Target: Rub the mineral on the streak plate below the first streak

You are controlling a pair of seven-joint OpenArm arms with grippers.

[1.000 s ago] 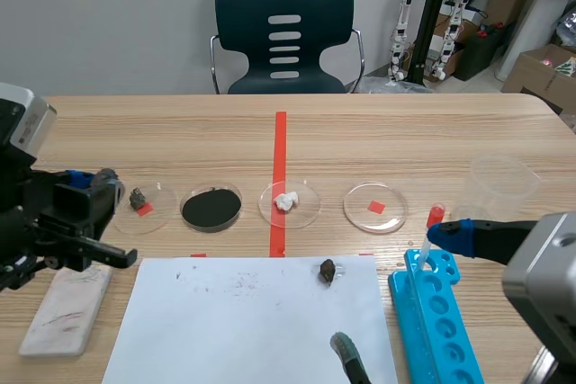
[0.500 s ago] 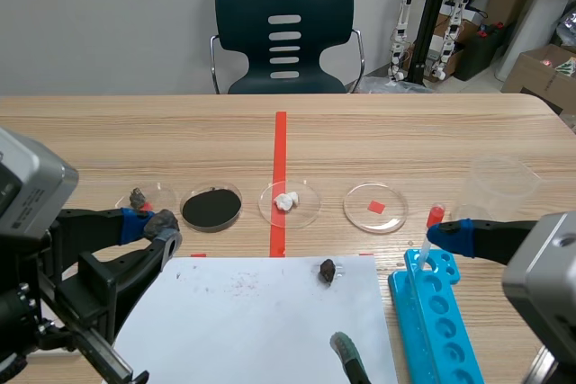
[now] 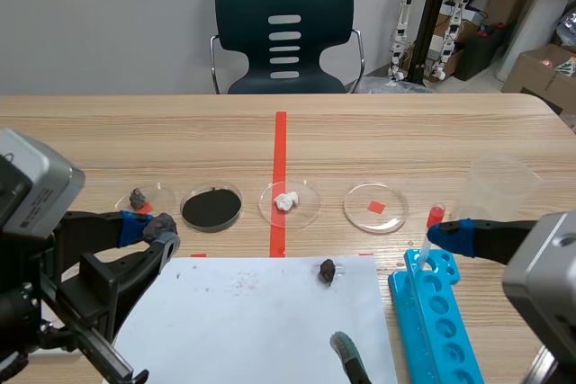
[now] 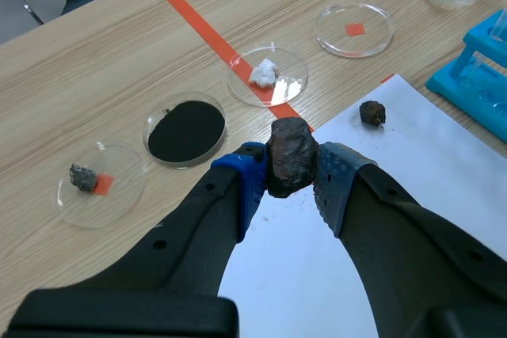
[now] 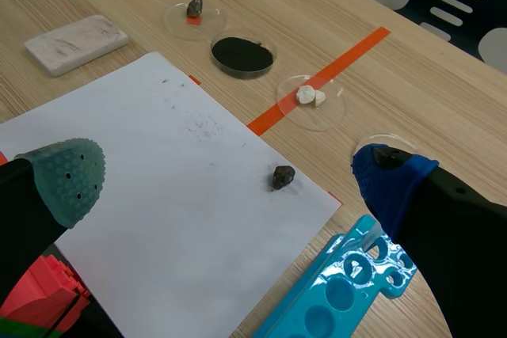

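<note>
My left gripper [image 4: 291,170] is shut on a dark, reddish-brown mineral [image 4: 291,154] and holds it in the air near the left edge of the white paper [image 4: 412,195]. In the scene view that gripper [image 3: 155,227] hangs low at the left with the mineral [image 3: 163,221] at its tip. The pale streak plate [image 5: 75,42], faintly marked, lies on the table to the left of the paper; the left arm hides it in the scene view. At the right, my right gripper [image 5: 230,180] stands open over the paper's near edge, holding nothing.
Beyond the paper runs a row of dishes: a grey rock [image 4: 82,177], black powder [image 4: 186,130], white lumps [image 4: 265,74] and a red square [image 4: 354,29]. A small dark rock [image 3: 328,270] lies on the paper. A blue rack [image 3: 434,312] and clear beaker [image 3: 498,182] stand right.
The left gripper has swung right toward the paper with the mineral; its arm now covers the plate in the scene view. The right arm stayed still.
</note>
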